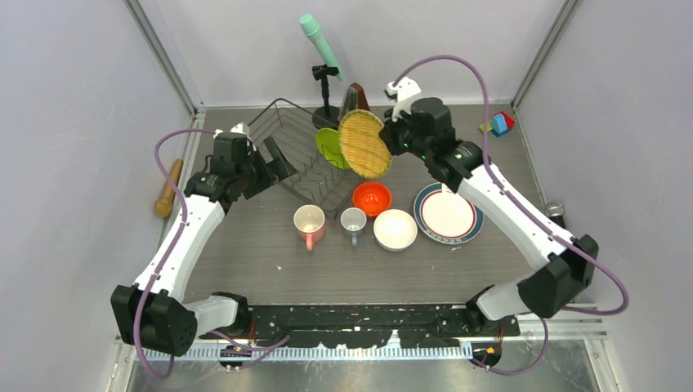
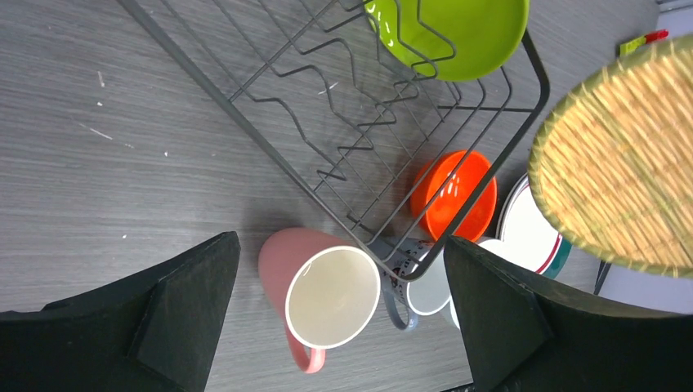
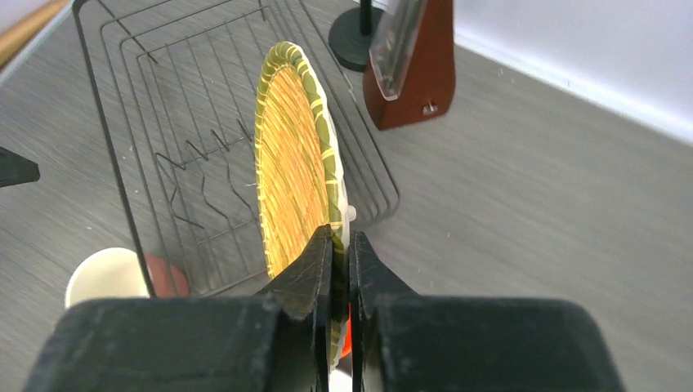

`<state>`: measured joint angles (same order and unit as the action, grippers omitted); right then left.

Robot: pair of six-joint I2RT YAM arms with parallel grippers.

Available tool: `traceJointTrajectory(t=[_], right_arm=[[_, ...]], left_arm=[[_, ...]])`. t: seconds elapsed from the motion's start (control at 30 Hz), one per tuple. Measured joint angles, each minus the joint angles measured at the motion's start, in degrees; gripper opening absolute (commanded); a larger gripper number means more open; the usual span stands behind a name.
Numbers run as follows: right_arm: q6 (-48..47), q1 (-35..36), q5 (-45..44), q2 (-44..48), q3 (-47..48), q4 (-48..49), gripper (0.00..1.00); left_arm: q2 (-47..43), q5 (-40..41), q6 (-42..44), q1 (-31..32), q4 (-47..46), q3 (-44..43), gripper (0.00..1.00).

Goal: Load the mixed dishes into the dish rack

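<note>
The right fingers (image 3: 315, 273) pinch the tan plate (image 3: 294, 155) up near the dish rack (image 1: 298, 175). The left fingers (image 2: 188, 302) are wide open. Only the lime-green plate (image 1: 329, 147) is in; five other dishes (image 1: 395, 229) wait on the bench (image 1: 245, 261)

No legible txt, labels, brands, nos. or signs anywhere in view.

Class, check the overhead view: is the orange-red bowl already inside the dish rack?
No: the orange-red bowl sits on the table outside the dish rack, beside the small grey-blue mug.
</note>
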<state>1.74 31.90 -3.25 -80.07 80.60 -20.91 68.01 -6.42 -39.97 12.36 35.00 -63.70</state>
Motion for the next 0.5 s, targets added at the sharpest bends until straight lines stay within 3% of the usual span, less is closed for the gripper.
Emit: traceJointTrajectory(t=[0.5], right_arm=[[-22.01, 5.49, -1.40, -17.90, 8.50, 12.39, 0.00]], left_arm=[[-1.42, 1.92, -0.11, 0.00, 0.92, 1.53, 0.97]])
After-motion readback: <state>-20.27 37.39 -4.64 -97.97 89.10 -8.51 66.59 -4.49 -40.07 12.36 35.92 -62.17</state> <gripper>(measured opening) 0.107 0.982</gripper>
